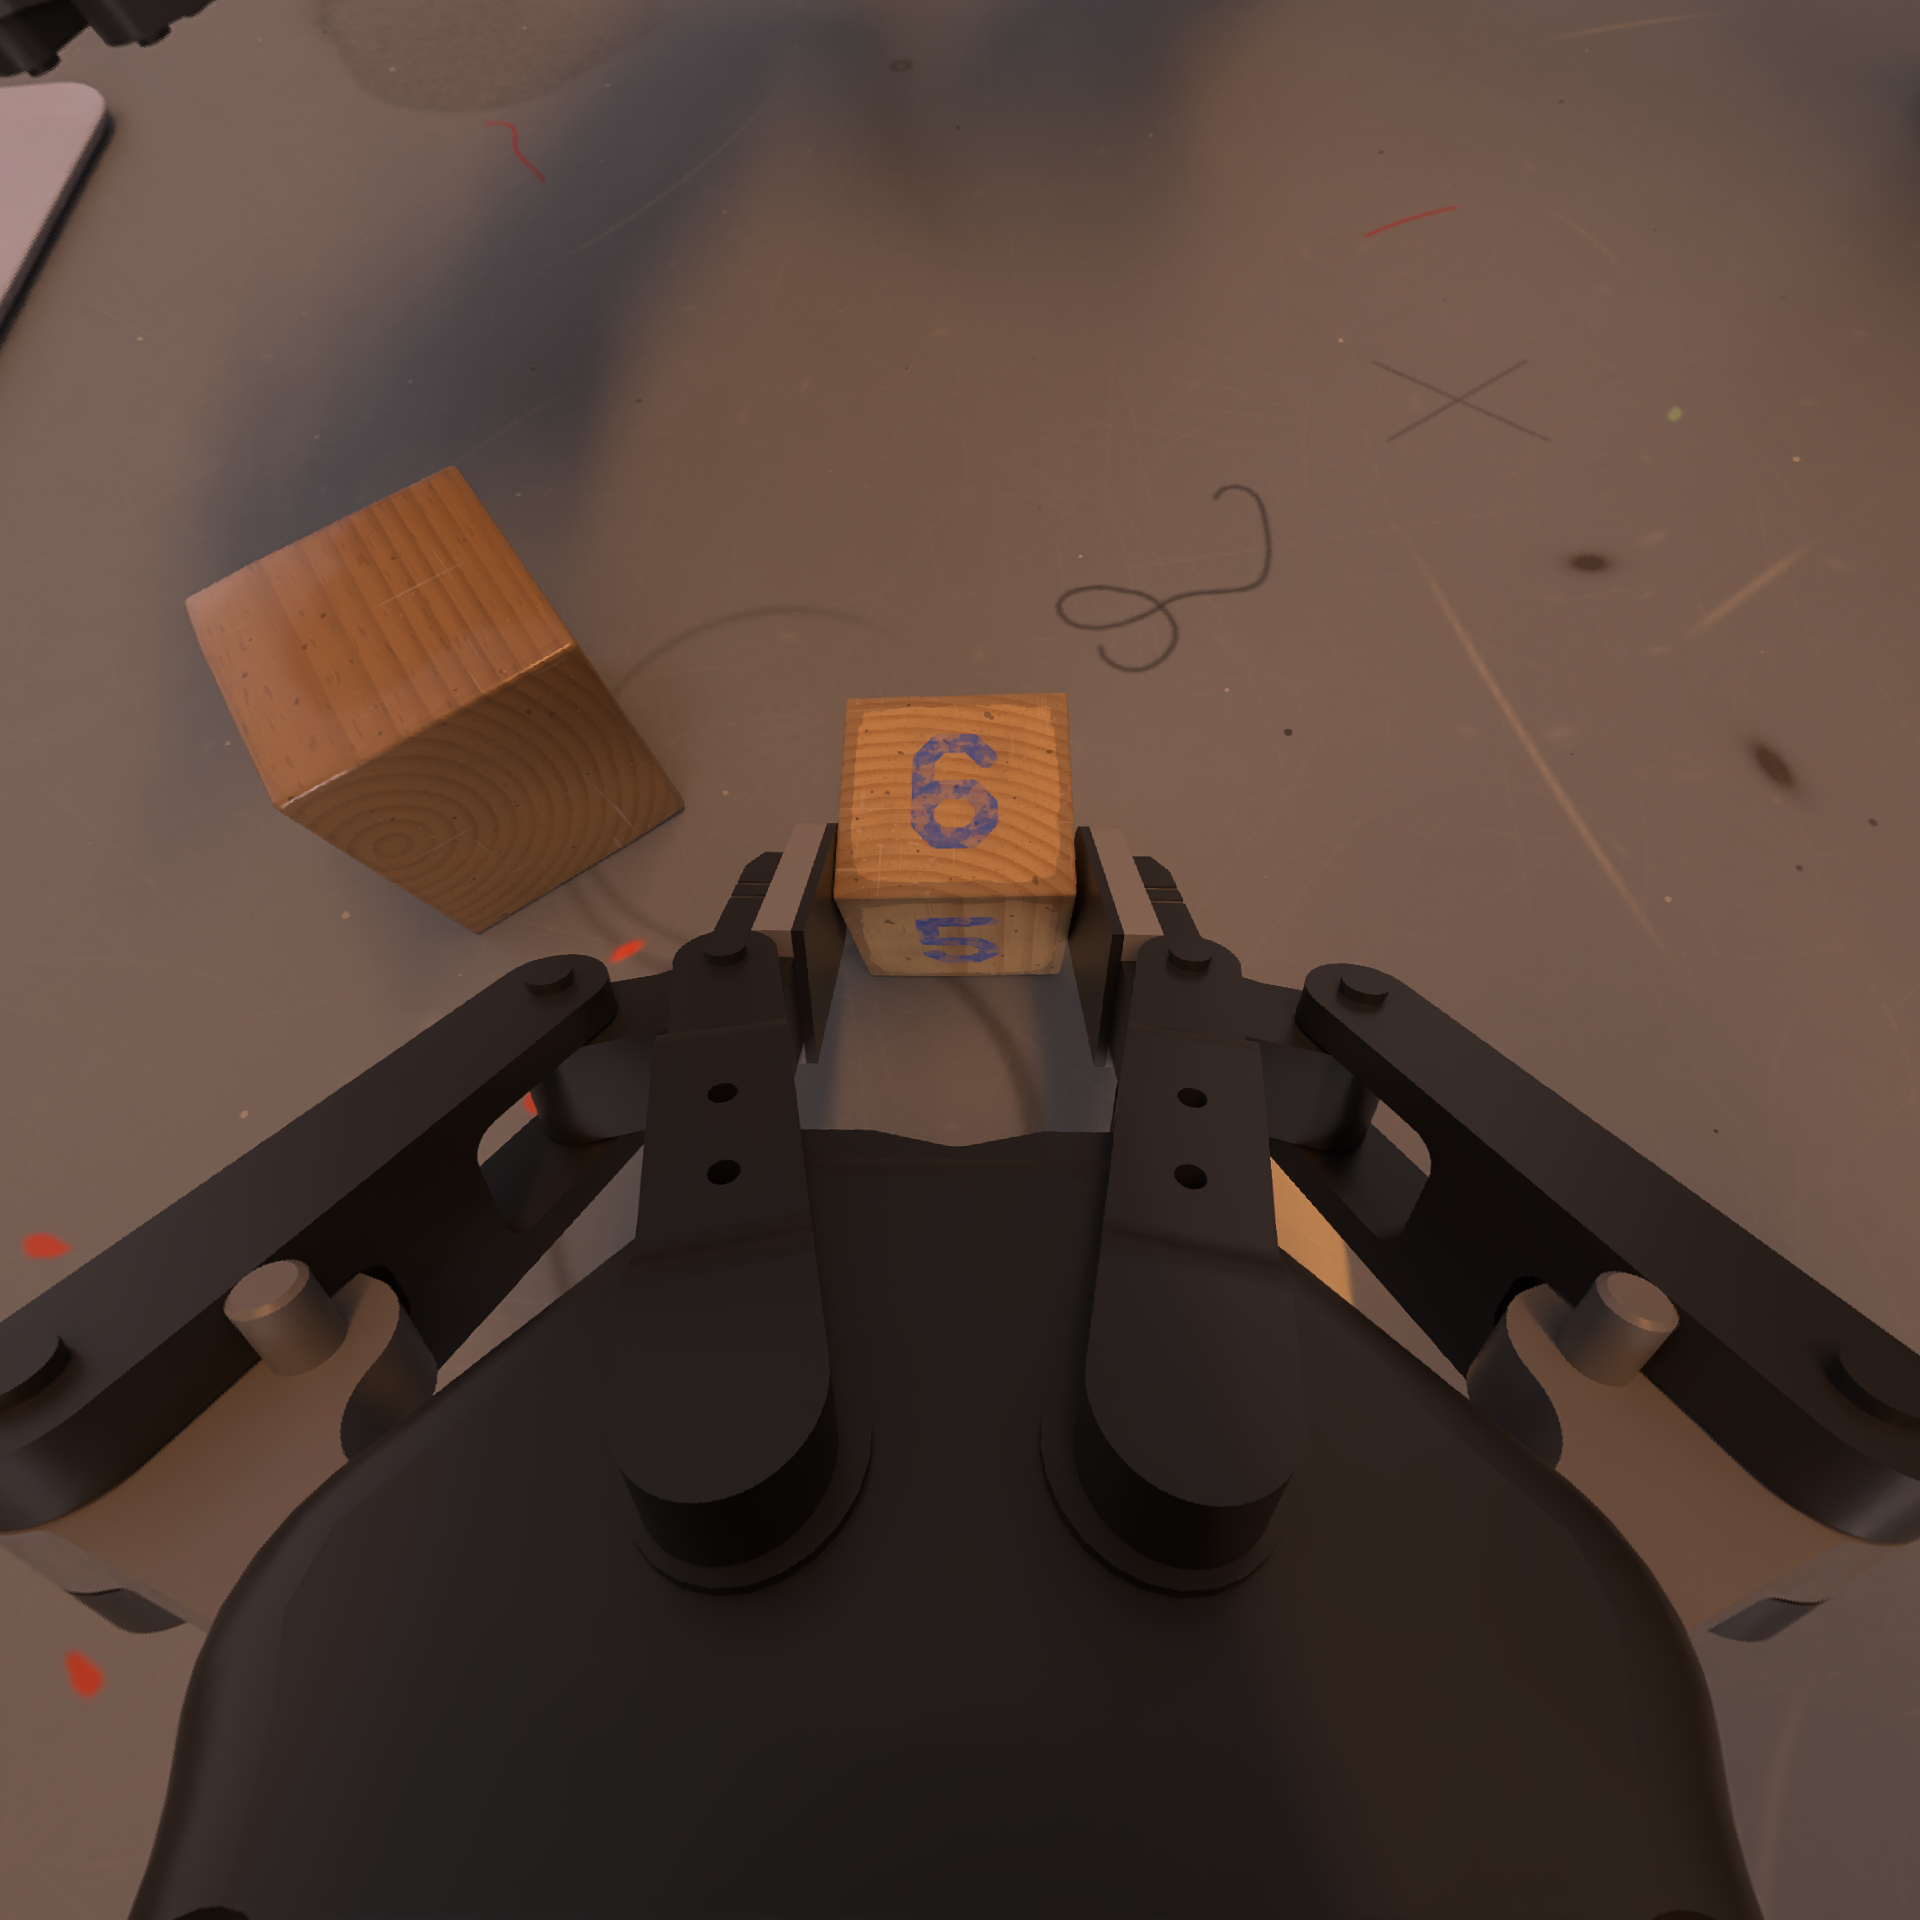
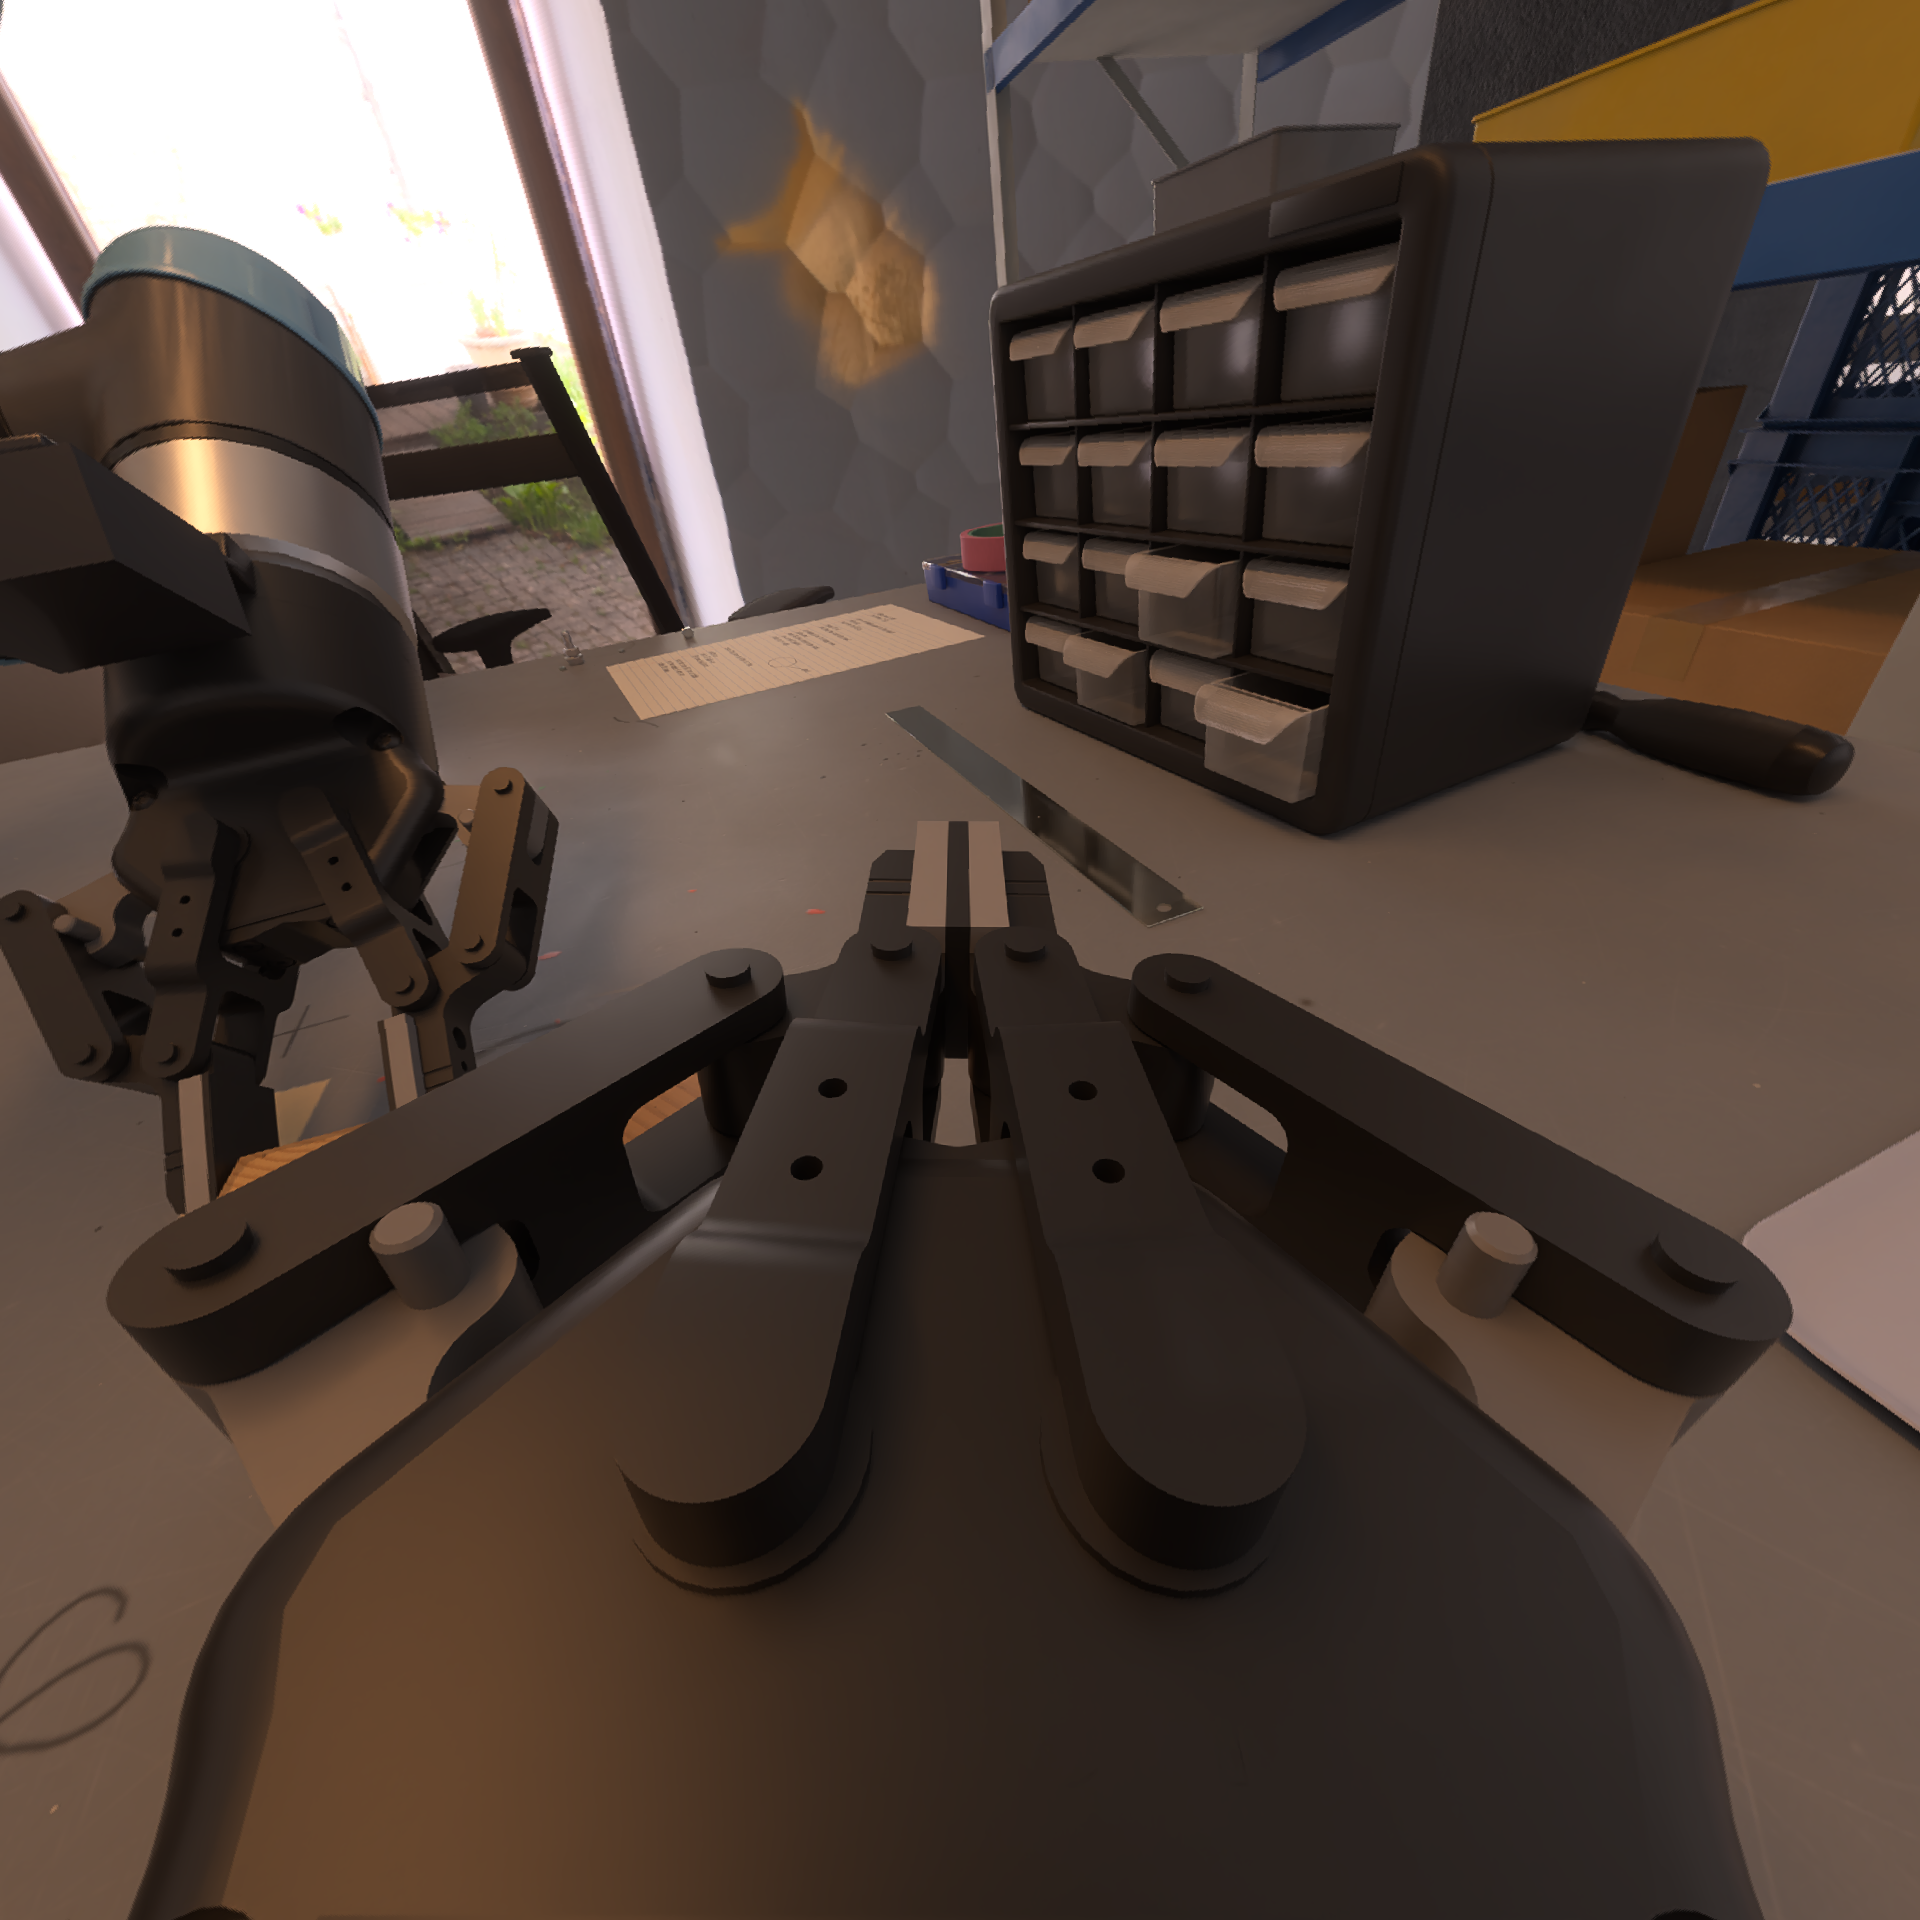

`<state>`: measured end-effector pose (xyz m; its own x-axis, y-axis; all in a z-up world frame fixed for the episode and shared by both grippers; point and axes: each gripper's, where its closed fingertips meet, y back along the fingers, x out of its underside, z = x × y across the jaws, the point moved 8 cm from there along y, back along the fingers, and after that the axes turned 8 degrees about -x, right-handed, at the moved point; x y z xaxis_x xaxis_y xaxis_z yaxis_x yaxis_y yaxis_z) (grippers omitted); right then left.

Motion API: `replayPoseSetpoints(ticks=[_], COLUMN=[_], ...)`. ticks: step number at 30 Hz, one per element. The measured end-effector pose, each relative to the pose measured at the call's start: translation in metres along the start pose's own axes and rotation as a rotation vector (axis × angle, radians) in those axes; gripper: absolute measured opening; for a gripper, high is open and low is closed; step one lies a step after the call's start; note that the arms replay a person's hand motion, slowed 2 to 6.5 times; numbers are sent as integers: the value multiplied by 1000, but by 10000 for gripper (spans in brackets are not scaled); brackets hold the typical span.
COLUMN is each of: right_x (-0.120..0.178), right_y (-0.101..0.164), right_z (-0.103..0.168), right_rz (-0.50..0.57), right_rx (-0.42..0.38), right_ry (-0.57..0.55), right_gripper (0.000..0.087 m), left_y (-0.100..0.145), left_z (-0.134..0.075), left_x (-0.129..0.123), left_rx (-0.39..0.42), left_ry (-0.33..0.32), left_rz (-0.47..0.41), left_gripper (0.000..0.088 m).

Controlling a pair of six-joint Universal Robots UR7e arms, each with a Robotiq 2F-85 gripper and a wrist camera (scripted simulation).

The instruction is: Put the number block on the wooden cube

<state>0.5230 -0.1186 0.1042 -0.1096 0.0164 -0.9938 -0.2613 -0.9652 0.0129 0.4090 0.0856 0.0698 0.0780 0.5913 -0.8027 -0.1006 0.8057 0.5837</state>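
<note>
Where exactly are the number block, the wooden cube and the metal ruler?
number block (image 1: 954, 795), left wrist view, on its top face.
wooden cube (image 1: 384, 613), left wrist view, on its upper face.
metal ruler (image 2: 1044, 812), right wrist view, mid-length on its blade.

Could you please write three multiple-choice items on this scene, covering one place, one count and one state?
1. Seen from the left wrist view, the wooden cube lies where relative to the number block?
A. to its left
B. to its right
C. on top of it

2. How many rows of drawers has the black drawer cabinet?
A. two
B. four
C. six

3. How is the right gripper?
A. shut on nothing
B. wide open
C. holding the steel ruler

Answers: 1 A, the cube stands apart on the table at the left. 2 B, four rows show. 3 A, its pads meet with nothing between them.
</note>
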Motion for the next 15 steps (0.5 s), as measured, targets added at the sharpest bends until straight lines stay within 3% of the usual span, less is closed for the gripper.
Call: replayPoseSetpoints(ticks=[9,15], right_x=[0,0], right_y=[0,1], right_z=[0,0], right_rz=[-4,-5], right_rx=[0,-1], right_ry=[0,-2], right_gripper=[0,0], left_y=[2,7], left_z=[1,2], left_x=[0,-3], left_rx=[17,8], left_ry=[16,29], left_rz=[-26,-105], left_gripper=[392,392])
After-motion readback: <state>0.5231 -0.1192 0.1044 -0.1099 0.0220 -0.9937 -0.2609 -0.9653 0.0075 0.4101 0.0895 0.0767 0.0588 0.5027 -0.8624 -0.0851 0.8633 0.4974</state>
